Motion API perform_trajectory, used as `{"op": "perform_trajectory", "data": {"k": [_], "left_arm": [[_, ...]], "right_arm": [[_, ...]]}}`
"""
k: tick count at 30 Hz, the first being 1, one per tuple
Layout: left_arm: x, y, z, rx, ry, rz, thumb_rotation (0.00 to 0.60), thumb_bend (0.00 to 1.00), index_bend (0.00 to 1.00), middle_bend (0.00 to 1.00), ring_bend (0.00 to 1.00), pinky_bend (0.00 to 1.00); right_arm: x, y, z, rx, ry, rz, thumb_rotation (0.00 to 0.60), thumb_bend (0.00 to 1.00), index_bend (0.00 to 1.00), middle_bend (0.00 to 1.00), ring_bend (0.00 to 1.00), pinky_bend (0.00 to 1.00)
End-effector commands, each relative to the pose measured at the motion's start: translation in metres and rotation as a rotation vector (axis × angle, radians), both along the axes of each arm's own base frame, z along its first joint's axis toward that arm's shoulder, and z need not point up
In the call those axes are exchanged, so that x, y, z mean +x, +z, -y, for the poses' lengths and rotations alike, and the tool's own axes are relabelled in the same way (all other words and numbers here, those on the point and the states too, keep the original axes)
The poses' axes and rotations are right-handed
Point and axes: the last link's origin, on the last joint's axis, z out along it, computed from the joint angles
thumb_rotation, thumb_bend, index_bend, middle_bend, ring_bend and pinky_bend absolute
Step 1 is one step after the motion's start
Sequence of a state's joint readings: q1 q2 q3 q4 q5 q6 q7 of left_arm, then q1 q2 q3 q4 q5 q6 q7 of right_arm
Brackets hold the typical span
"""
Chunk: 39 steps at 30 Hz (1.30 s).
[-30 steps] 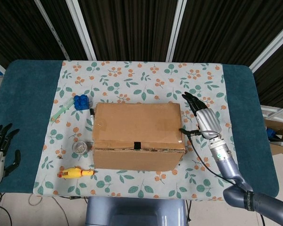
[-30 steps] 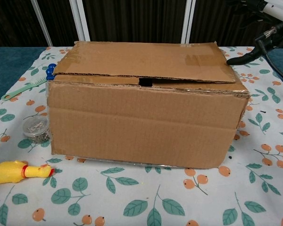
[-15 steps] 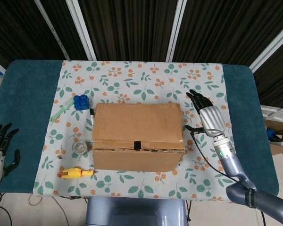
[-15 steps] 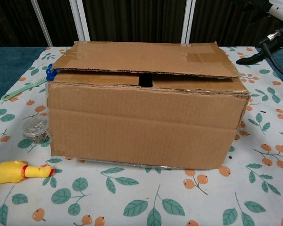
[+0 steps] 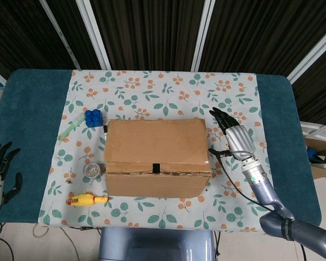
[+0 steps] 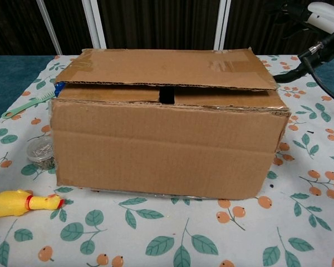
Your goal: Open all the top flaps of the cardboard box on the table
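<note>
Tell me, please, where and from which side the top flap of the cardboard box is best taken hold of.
Probably its free front edge: in the chest view the top flap sits slightly raised above the box's front wall, leaving a dark gap for fingertips. Its right corner overhangs nearest the right hand, so I would come from the right, hook under, and lift back.

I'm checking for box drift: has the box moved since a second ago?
Yes. The box has slid a little left: in the head view its left edge now covers more of the pen, and its right edge sits further left on the tablecloth.
</note>
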<state>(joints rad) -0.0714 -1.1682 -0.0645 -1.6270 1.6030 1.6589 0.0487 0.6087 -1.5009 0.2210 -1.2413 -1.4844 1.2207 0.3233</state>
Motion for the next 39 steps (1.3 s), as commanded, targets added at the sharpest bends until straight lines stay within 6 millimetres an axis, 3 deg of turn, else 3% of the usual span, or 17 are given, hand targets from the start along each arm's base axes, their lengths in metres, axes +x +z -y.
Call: {"op": "perform_trajectory", "data": {"k": [1, 16, 28, 39], "left_arm": [[0.000, 0.000, 0.000, 0.000, 0.001, 0.002, 0.600, 0.53, 0.16, 0.08, 0.00, 0.00], [-0.001, 0.001, -0.001, 0.012, 0.011, 0.014, 0.600, 0.53, 0.16, 0.08, 0.00, 0.00], [-0.003, 0.007, -0.002, 0.038, 0.027, 0.024, 0.600, 0.53, 0.16, 0.08, 0.00, 0.00], [-0.006, 0.014, -0.005, 0.073, 0.039, 0.034, 0.600, 0.53, 0.16, 0.08, 0.00, 0.00]], "right_arm": [[0.006, -0.003, 0.001, 0.017, -0.002, 0.054, 0.600, 0.06, 0.00, 0.07, 0.11, 0.19], [0.013, 0.002, 0.015, 0.077, -0.061, 0.218, 0.600, 0.05, 0.00, 0.08, 0.11, 0.19], [0.038, 0.014, 0.044, 0.066, -0.081, 0.302, 0.600, 0.05, 0.00, 0.08, 0.11, 0.19], [0.054, 0.007, 0.066, 0.085, -0.110, 0.323, 0.600, 0.05, 0.00, 0.08, 0.11, 0.19]]}}
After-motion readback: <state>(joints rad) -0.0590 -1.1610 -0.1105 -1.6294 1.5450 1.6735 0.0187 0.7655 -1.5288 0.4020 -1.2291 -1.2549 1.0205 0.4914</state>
